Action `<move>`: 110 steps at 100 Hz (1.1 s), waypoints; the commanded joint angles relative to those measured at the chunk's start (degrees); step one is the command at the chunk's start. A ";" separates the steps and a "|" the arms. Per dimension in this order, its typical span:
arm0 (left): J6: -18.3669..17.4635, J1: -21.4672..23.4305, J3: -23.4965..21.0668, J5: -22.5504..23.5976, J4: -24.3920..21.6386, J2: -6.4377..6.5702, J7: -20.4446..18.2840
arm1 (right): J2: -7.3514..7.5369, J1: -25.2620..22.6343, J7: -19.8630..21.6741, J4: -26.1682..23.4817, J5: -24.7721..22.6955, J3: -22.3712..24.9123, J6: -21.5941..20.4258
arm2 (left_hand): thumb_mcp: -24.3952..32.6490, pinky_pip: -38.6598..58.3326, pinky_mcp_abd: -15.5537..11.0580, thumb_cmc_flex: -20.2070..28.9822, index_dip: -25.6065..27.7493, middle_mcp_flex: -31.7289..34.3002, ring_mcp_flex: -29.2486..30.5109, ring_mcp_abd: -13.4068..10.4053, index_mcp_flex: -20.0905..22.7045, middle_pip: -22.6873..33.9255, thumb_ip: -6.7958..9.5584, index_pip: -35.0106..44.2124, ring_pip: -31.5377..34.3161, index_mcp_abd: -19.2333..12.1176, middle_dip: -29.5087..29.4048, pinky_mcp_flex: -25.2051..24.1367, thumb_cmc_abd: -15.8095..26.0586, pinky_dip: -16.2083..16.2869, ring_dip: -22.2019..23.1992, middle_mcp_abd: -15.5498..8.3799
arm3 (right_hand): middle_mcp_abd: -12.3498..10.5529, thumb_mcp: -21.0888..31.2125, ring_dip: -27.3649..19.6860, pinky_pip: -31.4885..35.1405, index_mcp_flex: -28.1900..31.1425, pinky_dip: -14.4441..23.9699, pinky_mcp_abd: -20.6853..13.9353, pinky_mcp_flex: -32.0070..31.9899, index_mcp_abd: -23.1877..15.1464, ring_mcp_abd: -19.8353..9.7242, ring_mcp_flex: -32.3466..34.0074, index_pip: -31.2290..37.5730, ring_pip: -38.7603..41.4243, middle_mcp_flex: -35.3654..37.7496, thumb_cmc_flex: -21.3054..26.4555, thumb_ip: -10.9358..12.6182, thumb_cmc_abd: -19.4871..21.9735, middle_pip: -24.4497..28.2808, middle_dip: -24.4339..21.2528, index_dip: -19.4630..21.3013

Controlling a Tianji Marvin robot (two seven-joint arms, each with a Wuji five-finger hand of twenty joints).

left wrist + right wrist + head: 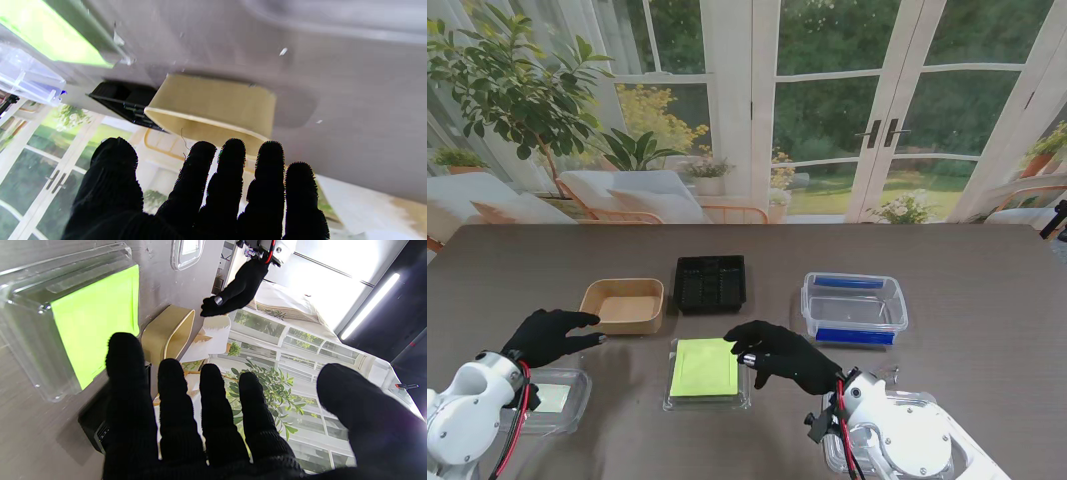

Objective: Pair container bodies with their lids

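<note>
A tan paper container body (pixel 622 305) (pixel 213 103) stands left of centre. My left hand (pixel 552 335) (pixel 233 186) hovers open just nearer to me and left of it, fingers spread, holding nothing. A clear box with a bright green sheet (pixel 705 372) (pixel 90 320) lies in the middle, near me. My right hand (pixel 782 355) (pixel 200 423) is open at that box's right edge, with nothing in its fingers. Farther back sit a black compartment tray (pixel 710 283) (pixel 125 100) and, to the right, a clear container with blue clips (pixel 854 308).
A clear plastic lid (pixel 557 400) lies under my left forearm near the table's front edge. Another clear piece (pixel 897 420) lies partly hidden beneath my right arm. Beyond the table's far edge (pixel 747 226) are windows, a plant and chairs.
</note>
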 commanded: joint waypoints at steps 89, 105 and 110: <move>0.41 8.11 -1.97 -6.37 -4.26 2.51 -17.53 | -0.12 -0.19 1.79 0.23 0.33 -0.03 0.27 | -1.55 -0.08 1.17 2.99 0.88 1.35 1.41 -0.09 2.95 0.59 1.62 0.43 0.59 -0.05 -0.20 0.42 3.53 3.09 0.59 0.03 | 0.48 -0.80 -0.49 0.79 1.03 0.95 -0.32 -28.81 0.25 0.23 1.28 0.30 0.20 1.84 0.24 -0.68 1.63 -0.07 -0.54 -0.59; 0.19 6.13 0.20 -8.82 -2.29 2.55 -17.46 | -0.15 -0.06 1.78 0.39 0.37 -0.08 0.52 | -1.52 -0.27 1.10 3.14 0.82 0.91 0.94 0.12 2.57 0.44 1.64 0.25 0.48 0.05 -0.21 0.03 4.13 3.14 0.61 0.65 | 0.50 -0.79 -0.49 0.88 1.07 0.88 -0.30 -28.83 0.30 0.20 1.26 0.31 0.22 1.66 0.26 -0.68 1.63 -0.11 -0.56 -0.64; 0.11 5.59 0.79 -9.09 -1.86 2.57 -17.40 | -0.15 -0.06 1.82 0.39 0.40 -0.05 0.62 | -1.52 -0.31 1.09 3.19 0.79 0.82 0.82 0.13 2.38 0.43 1.65 0.15 0.47 0.09 -0.20 -0.04 4.25 3.17 0.63 0.67 | 0.52 -0.78 -0.48 0.87 1.09 0.86 -0.31 -28.89 0.36 0.23 1.31 0.31 0.25 1.66 0.28 -0.69 1.62 -0.08 -0.56 -0.65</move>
